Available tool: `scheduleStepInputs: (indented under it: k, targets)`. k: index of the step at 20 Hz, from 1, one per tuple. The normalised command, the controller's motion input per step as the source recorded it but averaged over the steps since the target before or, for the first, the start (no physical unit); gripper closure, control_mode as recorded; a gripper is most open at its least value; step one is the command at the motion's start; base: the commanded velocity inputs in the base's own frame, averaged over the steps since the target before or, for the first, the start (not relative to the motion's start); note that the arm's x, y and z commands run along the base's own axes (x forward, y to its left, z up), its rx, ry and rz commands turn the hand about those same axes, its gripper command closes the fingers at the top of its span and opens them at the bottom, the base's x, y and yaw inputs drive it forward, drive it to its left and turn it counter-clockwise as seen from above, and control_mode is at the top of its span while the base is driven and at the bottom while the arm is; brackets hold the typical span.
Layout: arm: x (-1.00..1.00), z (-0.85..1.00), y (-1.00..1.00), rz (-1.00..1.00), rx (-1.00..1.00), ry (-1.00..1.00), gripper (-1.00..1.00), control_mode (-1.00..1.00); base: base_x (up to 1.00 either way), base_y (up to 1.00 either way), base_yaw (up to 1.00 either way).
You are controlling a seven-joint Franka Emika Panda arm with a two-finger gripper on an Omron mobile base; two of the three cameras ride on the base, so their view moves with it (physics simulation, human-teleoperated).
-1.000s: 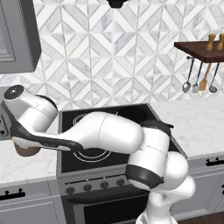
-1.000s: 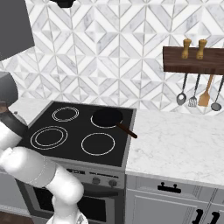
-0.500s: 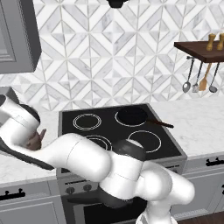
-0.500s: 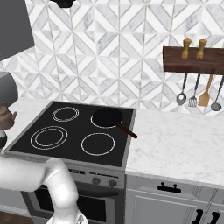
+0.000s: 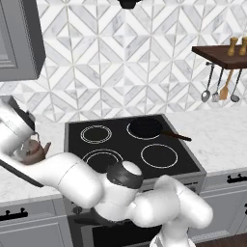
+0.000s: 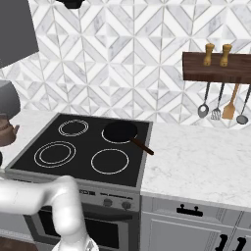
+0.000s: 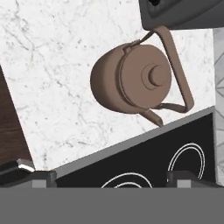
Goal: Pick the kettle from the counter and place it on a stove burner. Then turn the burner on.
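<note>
The brown-copper kettle (image 7: 135, 78) stands upright on the marbled counter (image 7: 52, 65), left of the cooktop, with its spout toward the black glass. My gripper (image 7: 110, 178) hovers above it, open, its two fingertips (image 7: 33, 177) wide apart with nothing between them. In the left base view the kettle (image 5: 34, 150) peeks out beneath my wrist; in the right base view the kettle (image 6: 6, 133) sits at the left edge. The stove burner (image 6: 55, 153) is the front-left double ring, and my arm partly covers this burner (image 5: 102, 157).
A black frying pan (image 5: 146, 127) sits on the back-right circle, handle pointing right. A smaller double ring (image 5: 95, 134) and a single ring (image 5: 159, 156) are bare. A dark grey object (image 7: 183, 13) lies beside the kettle's handle. Utensils (image 6: 223, 105) hang under a shelf.
My arm has swung further left and lower across the stove front, bringing the hand over the kettle. The kettle and pan have not moved.
</note>
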Motion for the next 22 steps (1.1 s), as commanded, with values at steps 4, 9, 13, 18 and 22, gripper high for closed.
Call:
scheduleStepInputs:
  k: [4,9,13,18,22]
  targets:
    - [0.54,-0.11,0.0,0.17,-0.05,0.0,-1.0,-1.0,0.0,0.0,0.0]
    - [0.48,-0.28,0.0,0.25,-0.09,0.04,-1.0,-1.0,0.0,0.0,0.0]
    - [0.5,-0.13,0.0,0.29,-0.05,0.07,-1.0,-1.0,0.0,0.0,0.0]
    - [0.26,-0.08,0.07,0.22,-0.08,0.07,-1.0,-1.0,0.0,0.0,0.0]
    - [0.15,-0.24,0.21,0.12,-0.1,0.04,-1.0,-1.0,0.0,0.0,0.0]
